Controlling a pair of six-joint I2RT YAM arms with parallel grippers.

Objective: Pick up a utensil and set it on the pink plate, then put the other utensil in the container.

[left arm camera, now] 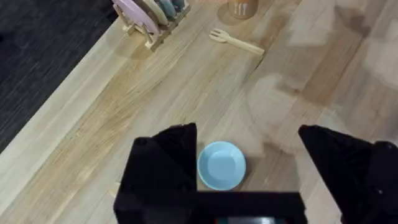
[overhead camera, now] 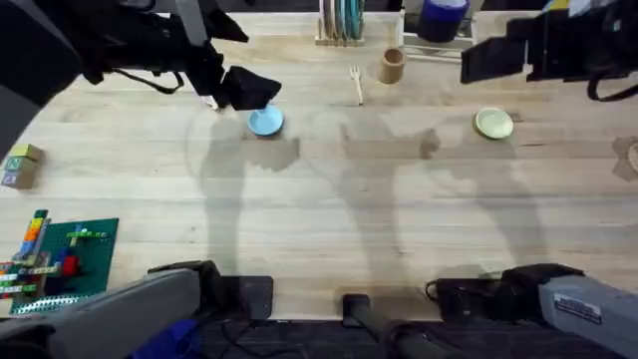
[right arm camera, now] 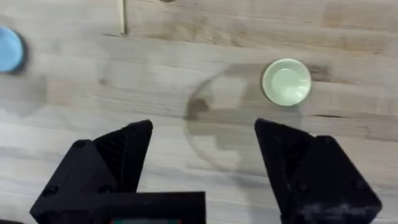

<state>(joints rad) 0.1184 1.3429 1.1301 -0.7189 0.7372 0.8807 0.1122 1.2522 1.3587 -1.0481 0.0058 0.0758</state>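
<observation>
left jaws: wide apart, nothing between them, left gripper (left arm camera: 249, 171) up over the blue plate (left arm camera: 221, 165)
right jaws: also spread wide, nothing held, right gripper (right arm camera: 204, 155) above bare table (overhead camera: 329, 219) near the yellow plate (right arm camera: 286, 81)
fork (overhead camera: 356, 84): flat on the table at the far side, just left of the cup (overhead camera: 392, 65), not touching it, tines pointing away toward the far edge
cup: brown, upright, near the far edge, close beside the wire rack with the dark blue jar (overhead camera: 442, 18)
pink plate (left arm camera: 138, 15): standing on edge in the wooden dish rack (left arm camera: 152, 31) at the far edge, next to other plates
blue plate: flat on the table, left of the fork, well apart from it
yellow plate: flat on the right half, well apart from the cup
other stuff: green board with coloured bricks (overhead camera: 60, 256) at the near left
</observation>
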